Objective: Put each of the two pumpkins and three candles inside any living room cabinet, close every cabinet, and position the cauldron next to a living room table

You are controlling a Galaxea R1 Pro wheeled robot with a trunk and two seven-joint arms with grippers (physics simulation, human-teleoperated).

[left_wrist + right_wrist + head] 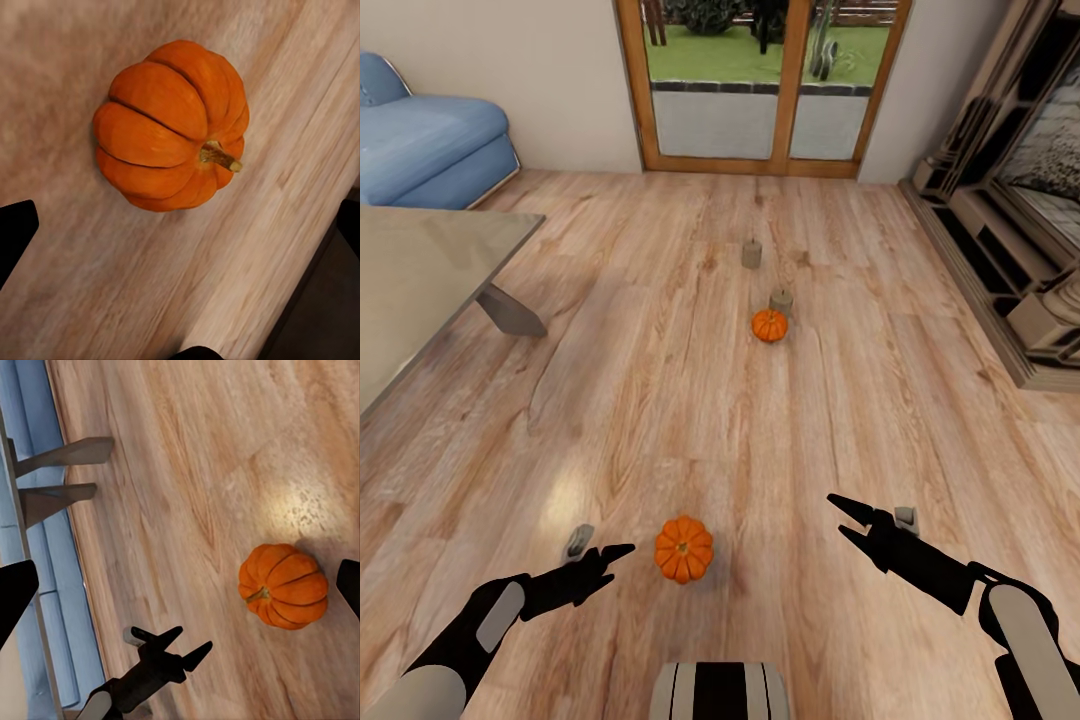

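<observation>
Fingers spread beside pumpkin

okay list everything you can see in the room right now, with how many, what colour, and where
Ribbed round pumpkins: two, bright orange; larger on wooden floor between grippers, smaller further ahead.
Stubby cylinder candles: two, beige-tan; one just behind smaller pumpkin, one beyond.
Flat-topped table: one, grey, left.
Sofa: one, blue, far left.
Wood-framed glass doors: one pair, brown, far wall.
Ornate stone fireplace: one, beige, right.
Left gripper: black, open beside larger pumpkin.
Right gripper: black, open.
</observation>
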